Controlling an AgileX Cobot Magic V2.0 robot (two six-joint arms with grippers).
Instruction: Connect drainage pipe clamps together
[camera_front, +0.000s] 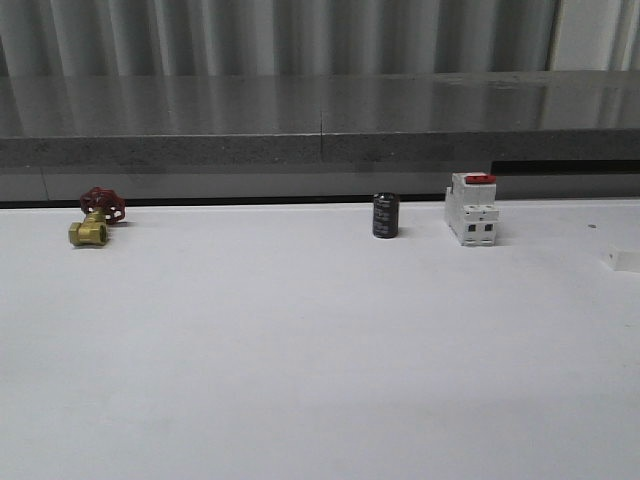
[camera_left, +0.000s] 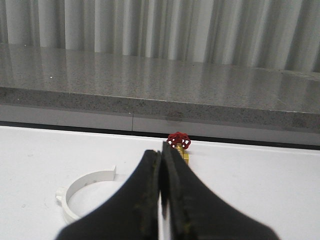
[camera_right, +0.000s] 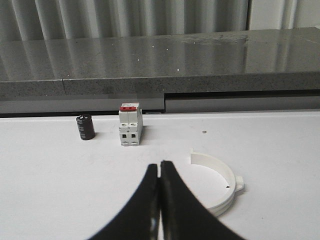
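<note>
One white half-ring drainage pipe clamp (camera_left: 80, 192) lies flat on the white table beside my left gripper (camera_left: 162, 152), partly hidden behind its black fingers. The left gripper is shut with nothing between its fingers. A second white half-ring clamp (camera_right: 224, 182) lies on the table beside my right gripper (camera_right: 159, 166), its lower end covered by the fingers. The right gripper is shut and holds nothing. Neither gripper touches a clamp.
A brass valve with a red handwheel (camera_front: 95, 218) (camera_left: 178, 142) stands at the table's far left. A black cylinder (camera_front: 386, 215) (camera_right: 85, 127) and a white switch block with a red top (camera_front: 472, 208) (camera_right: 130, 125) stand just right of centre. A grey stone ledge (camera_front: 320, 120) runs behind the table.
</note>
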